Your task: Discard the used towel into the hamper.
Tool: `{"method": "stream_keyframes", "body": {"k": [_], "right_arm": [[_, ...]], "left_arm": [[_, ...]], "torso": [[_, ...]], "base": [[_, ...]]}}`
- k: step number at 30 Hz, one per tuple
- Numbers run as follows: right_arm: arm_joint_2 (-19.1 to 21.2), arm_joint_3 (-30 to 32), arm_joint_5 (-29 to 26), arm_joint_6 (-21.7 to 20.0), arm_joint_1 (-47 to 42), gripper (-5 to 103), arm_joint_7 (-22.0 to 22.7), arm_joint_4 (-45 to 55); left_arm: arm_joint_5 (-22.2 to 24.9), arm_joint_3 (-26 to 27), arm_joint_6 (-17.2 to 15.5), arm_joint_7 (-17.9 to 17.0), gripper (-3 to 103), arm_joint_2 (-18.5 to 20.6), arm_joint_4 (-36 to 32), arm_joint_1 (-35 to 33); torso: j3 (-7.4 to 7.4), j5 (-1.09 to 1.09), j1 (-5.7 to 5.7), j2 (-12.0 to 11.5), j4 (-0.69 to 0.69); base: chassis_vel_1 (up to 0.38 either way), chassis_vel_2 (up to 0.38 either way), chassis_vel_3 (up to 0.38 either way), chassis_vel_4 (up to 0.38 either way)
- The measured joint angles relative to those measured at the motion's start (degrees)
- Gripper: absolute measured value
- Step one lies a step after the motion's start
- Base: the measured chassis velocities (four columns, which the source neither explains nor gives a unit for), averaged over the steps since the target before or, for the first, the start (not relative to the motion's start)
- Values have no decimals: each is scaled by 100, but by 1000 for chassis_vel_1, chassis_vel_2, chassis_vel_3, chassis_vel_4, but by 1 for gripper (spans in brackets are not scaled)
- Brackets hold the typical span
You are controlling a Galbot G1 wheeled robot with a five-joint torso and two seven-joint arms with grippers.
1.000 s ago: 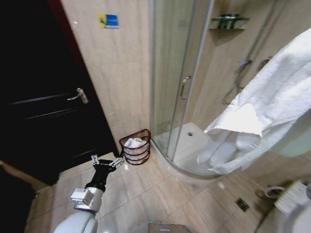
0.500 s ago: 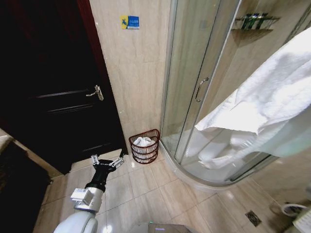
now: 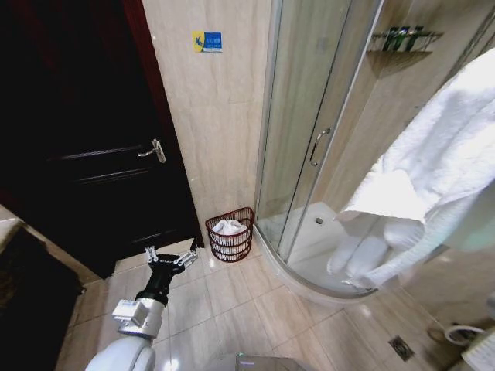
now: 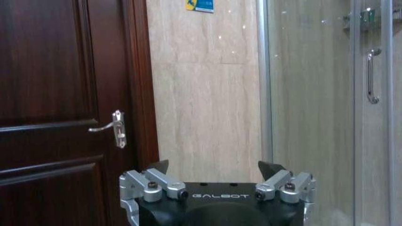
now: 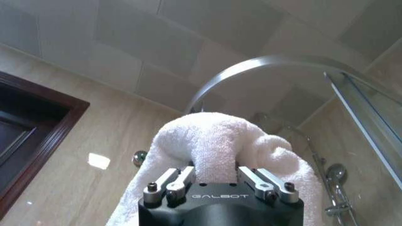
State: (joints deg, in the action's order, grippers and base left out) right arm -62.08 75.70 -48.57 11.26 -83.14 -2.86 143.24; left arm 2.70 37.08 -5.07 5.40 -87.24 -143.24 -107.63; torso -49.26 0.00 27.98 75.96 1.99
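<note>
Against the tiled wall, between the dark door (image 3: 93, 170) and the glass shower cabin (image 3: 309, 147), sits the hamper (image 3: 230, 235), on the floor w/ white cloth already inside it. Towel (image 3: 433, 178) is nowhere near it yet: it hangs high at the robot's right, well apart from the basket, draping down in front of the shower.

Right gripper (image 5: 213, 181) has its fingers pinched tight on a bunched fold of the towel (image 5: 210, 141) (most of the cloth just dangles free). Left gripper (image 3: 169, 259) hangs low over the floor tiles, near the hamper, fingers spread wide, holding nothing.

Risks, as I judge them:
- Grip is on one fold only, so a quick swing could let the towel slide out and drop on the floor short of the hamper.
- Long loose tail may drag over the shower door handle (image 3: 319, 145) or snag on the basket's wire rim.
- Hamper is small and partly full, so the towel could pile over the edge and spill off instead of staying in.
- Left arm sits close to the drop path; cloth could catch on it.
</note>
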Motion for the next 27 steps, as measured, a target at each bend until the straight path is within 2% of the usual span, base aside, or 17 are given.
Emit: {"method": "stream_keyframes", "body": {"k": [7, 27], "right_arm": [[10, -1, -17, 17, 3, 20, 4, 0], [-2, 19, -80, 50, -23, 20, 28, 0]], "left_arm": [[0, 0, 0, 0, 93, 0, 0, 0], [0, 0, 0, 0, 93, 0, 0, 0]], "torso": [[-77, 0, 57, 132, 0], [-66, 0, 46, 110, 1]], "base": [[0, 0, 0, 0], [22, 19, 16, 23]]}}
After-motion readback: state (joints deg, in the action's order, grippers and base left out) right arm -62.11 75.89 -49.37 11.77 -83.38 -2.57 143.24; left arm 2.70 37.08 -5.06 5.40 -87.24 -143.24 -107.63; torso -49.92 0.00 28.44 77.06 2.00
